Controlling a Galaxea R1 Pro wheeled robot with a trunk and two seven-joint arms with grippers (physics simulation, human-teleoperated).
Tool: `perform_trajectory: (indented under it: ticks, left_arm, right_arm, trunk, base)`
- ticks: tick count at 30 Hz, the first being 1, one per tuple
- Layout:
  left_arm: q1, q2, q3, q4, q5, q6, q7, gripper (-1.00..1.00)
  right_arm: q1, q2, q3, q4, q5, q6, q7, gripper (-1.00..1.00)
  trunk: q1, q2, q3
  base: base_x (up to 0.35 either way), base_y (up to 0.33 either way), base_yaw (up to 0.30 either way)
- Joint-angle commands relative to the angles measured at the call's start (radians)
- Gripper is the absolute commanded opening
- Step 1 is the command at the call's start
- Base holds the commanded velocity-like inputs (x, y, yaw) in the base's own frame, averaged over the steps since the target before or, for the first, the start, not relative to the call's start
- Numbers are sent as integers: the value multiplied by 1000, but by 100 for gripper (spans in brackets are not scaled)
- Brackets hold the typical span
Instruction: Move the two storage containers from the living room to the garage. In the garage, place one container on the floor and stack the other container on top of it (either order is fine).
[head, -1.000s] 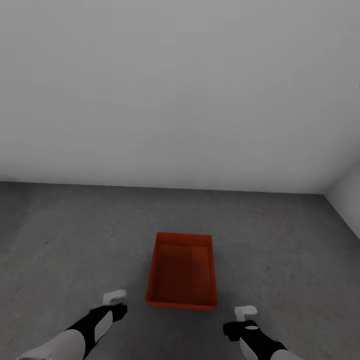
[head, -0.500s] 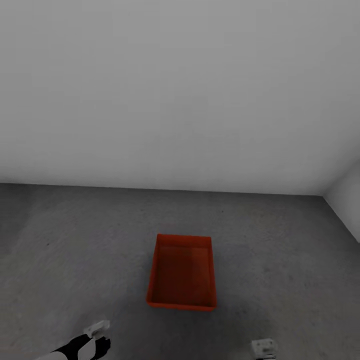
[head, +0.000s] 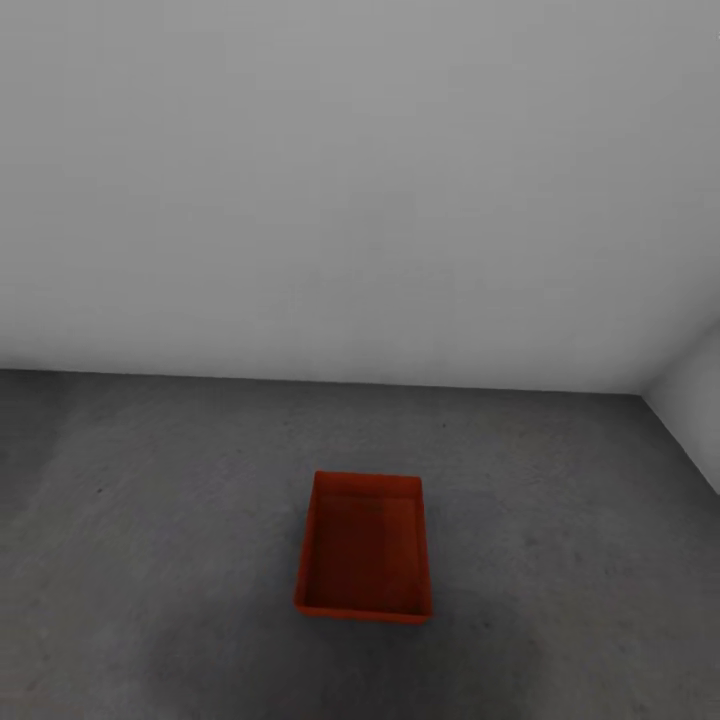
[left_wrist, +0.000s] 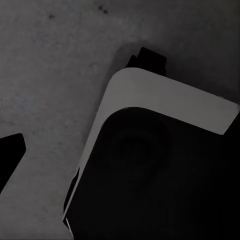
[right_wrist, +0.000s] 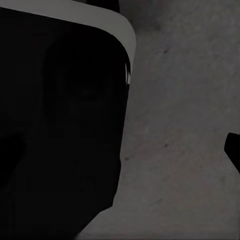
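One orange-red open-topped bin (head: 364, 545) is seen in the head view, set flat on the dark grey concrete floor (head: 150, 520) of the garage, straight below the picture's middle and well apart from the white back wall (head: 350, 180). Its long side runs away from the camera, and its walls taper slightly. Nothing is seen lying inside it; whether a second bin is nested in it cannot be told from the single rim that shows. No label, brand or writing is to be read on it. A second white wall (head: 690, 400) meets the back one at the right, forming a corner.

In the left wrist view, mottled concrete is seen beneath a rounded grey-and-black part of the robot's own body (left_wrist: 165, 150); a dark finger tip (left_wrist: 10, 152) enters at the edge, and whether the left gripper is spread or pressed together cannot be told.

In the right wrist view, a like black body part with a pale rim (right_wrist: 60, 115) is shown over the concrete, with a dark finger tip (right_wrist: 233, 149) at the edge; the right gripper's state likewise cannot be told
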Motion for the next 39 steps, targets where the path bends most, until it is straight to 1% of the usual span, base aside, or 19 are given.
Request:
perform_trajectory:
  ticks: [1, 3, 18, 20, 26, 36, 37, 39]
  left_arm:
    - [0, 0, -6, 0, 6, 3, 2, 100]
    - [0, 0, -6, 0, 7, 3, 2, 100]
    - [1, 4, -6, 1, 16, 5, 6, 100]
    - [3, 3, -6, 1, 15, 7, 6, 100]
    - [41, 4, -6, 1, 14, 3, 4, 100]
    - [47, 2, -6, 1, 12, 3, 4, 100]
    - [47, 1, -6, 1, 12, 2, 4, 100]
    - [47, 1, -6, 1, 12, 2, 4, 100]
  right_arm:
    - [-1, 0, 7, 3, -1, -6, -3, 100]
    - [1, 1, 7, 3, 1, -6, -2, 100]
    - [2, 1, 9, 3, 7, -8, 13, 100]
    - [2, 1, 8, 3, 6, -7, 13, 100]
    - [2, 2, 7, 3, -2, -7, 12, 100]
    - [2, 2, 7, 4, -4, 3, 12, 100]
    - [19, 3, 7, 5, -4, -4, 12, 100]
    - [29, 3, 7, 4, -4, -6, 12, 100]
  trunk:
    - [-4, 7, 3]
    - [-12, 21, 9]
    - [-12, 21, 9]
    - [-12, 21, 9]
    - [-12, 21, 9]
    - [-12, 21, 9]
    - [-12, 21, 10]
    - [-12, 21, 13]
  base:
    - [0, 0, 0]
    - [0, 0, 0]
    - [-10, 0, 0]
    - [-212, 0, 0]
    - [-313, 0, 0]
    - [-343, 0, 0]
    - [-238, 0, 0]
    - [-131, 0, 0]
